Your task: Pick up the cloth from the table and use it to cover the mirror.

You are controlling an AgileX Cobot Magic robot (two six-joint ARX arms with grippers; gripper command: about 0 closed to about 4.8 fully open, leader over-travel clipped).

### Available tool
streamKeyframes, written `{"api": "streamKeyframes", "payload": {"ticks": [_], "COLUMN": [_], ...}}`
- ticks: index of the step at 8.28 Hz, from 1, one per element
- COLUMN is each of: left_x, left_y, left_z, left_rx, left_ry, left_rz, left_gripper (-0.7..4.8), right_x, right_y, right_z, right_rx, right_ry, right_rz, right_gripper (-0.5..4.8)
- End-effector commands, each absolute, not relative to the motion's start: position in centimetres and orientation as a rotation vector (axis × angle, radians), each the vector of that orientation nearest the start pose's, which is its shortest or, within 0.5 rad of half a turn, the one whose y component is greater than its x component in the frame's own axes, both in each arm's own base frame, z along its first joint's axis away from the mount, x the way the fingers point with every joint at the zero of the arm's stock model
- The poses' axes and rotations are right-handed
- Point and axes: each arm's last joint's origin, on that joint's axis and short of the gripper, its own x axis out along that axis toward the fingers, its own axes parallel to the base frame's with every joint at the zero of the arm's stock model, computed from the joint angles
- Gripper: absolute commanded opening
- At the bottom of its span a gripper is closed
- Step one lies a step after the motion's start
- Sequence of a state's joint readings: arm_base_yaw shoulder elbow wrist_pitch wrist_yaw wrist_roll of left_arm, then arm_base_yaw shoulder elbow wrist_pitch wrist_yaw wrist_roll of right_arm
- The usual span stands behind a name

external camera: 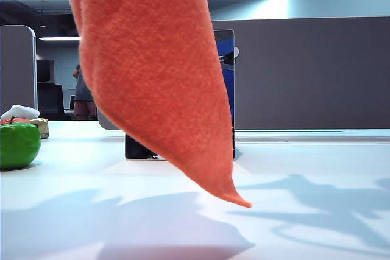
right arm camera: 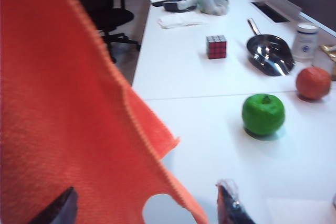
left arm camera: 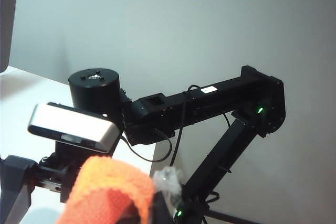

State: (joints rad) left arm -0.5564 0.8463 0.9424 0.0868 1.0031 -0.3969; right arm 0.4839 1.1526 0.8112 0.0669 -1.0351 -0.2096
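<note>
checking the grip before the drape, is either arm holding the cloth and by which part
Left gripper is shut on the cloth at a bunched edge. Right gripper has open jaws beside the hanging cloth, not gripping it.

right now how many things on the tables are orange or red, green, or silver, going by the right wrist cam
orange or red: 2, a red-orange fruit, the puzzle cube
green: 1, the apple
silver: 1, the metal scoop
total: 4

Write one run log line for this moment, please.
cloth: lifted, before mirror | left gripper: shut on cloth | right gripper: open | mirror: uncovered
</note>
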Motion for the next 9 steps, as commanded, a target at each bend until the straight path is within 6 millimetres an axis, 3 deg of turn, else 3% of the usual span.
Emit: {"api": "streamKeyframes", "payload": {"ticks": [1,4,7,9], "left_x": [11.0,9.1,8.8,8.9], "left_y": [-10.7,-13.2,-13.5,-13.5], "left_z": [40.0,39.2,39.1,39.1], "left_rx": [-0.269,-0.187,-0.185,-0.175], "left_ry": [0.163,0.140,0.141,0.129], "left_rz": [-1.633,-1.576,-1.567,-1.541], "left_gripper": [-0.06,-0.06,-0.06,-0.06], "right_x": [20.2,19.6,19.2,18.6], "right_y": [13.6,13.6,13.4,14.5], "right_z": [30.5,31.1,30.7,30.4], "right_rx": [-0.101,-0.048,0.023,-0.011], "right_ry": [0.047,0.018,0.082,0.083], "right_rz": [1.597,1.804,1.957,1.924], "right_gripper": [3.39,3.37,3.22,3.11]}}
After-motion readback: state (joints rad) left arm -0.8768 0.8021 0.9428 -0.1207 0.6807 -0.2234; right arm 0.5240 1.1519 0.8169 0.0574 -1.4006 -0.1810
